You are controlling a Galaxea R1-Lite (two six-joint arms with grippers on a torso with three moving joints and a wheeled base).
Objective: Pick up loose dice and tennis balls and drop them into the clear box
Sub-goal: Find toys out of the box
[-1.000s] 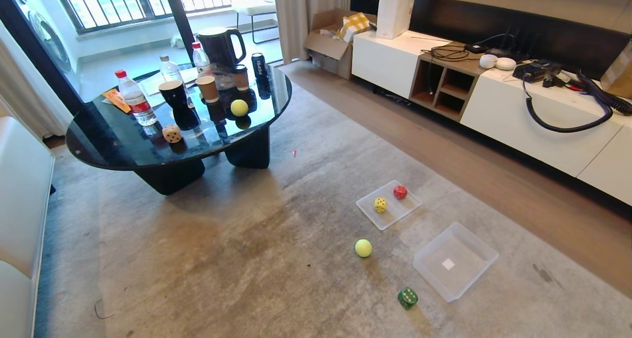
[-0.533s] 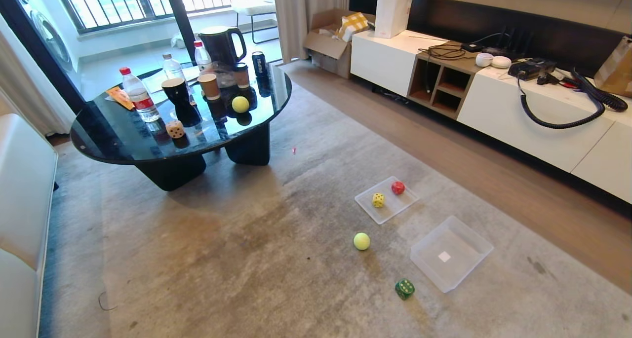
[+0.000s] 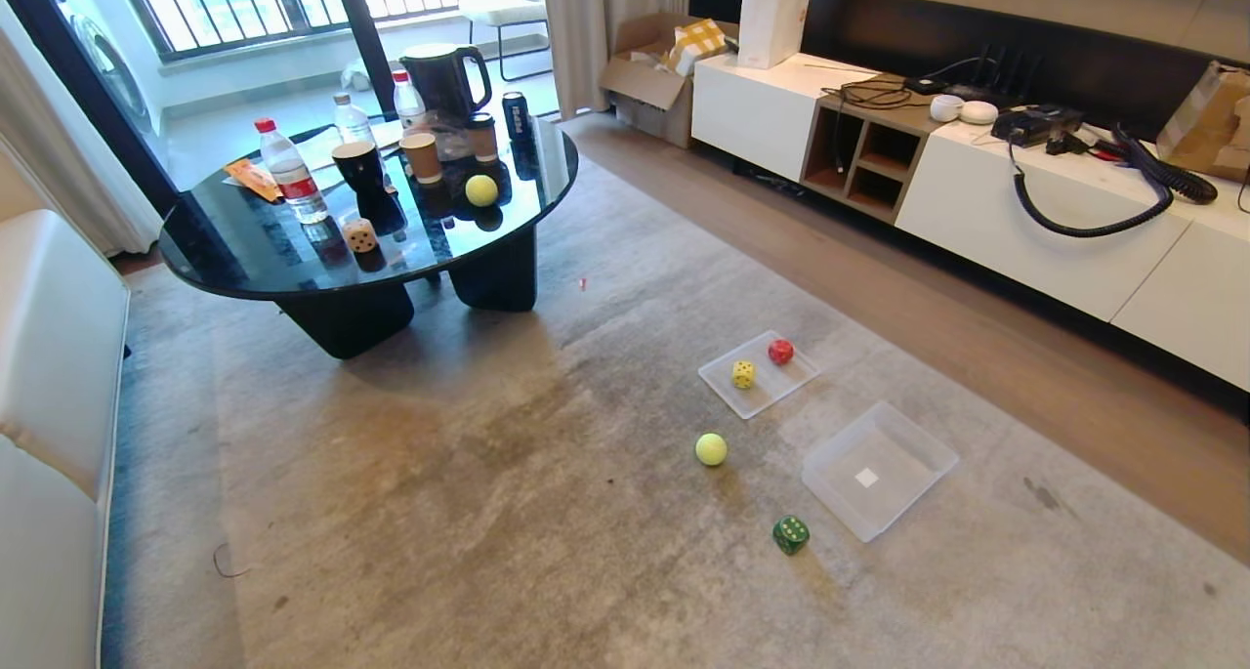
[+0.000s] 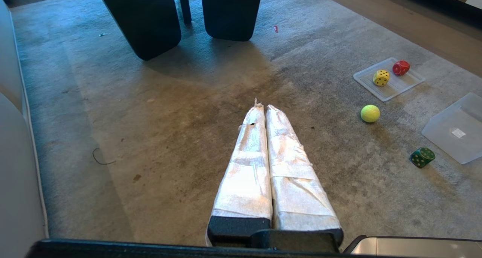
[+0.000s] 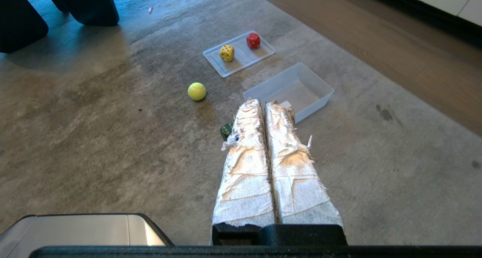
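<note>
Two grippers, left gripper (image 4: 263, 108) and right gripper (image 5: 262, 103), hung closed and empty above the rug, and the green die (image 5: 226, 130) lay just beside the right one's tips, near the clear box (image 5: 320, 88), so the right arm was judged nearer.

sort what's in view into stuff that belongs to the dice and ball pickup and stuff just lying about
For the job:
green die, tennis ball on the rug, yellow die, red die, cream die, tennis ball on the table, clear box

Lying about:
shallow tray, kettle, water bottles, paper cups, white bag, cardboard box
</note>
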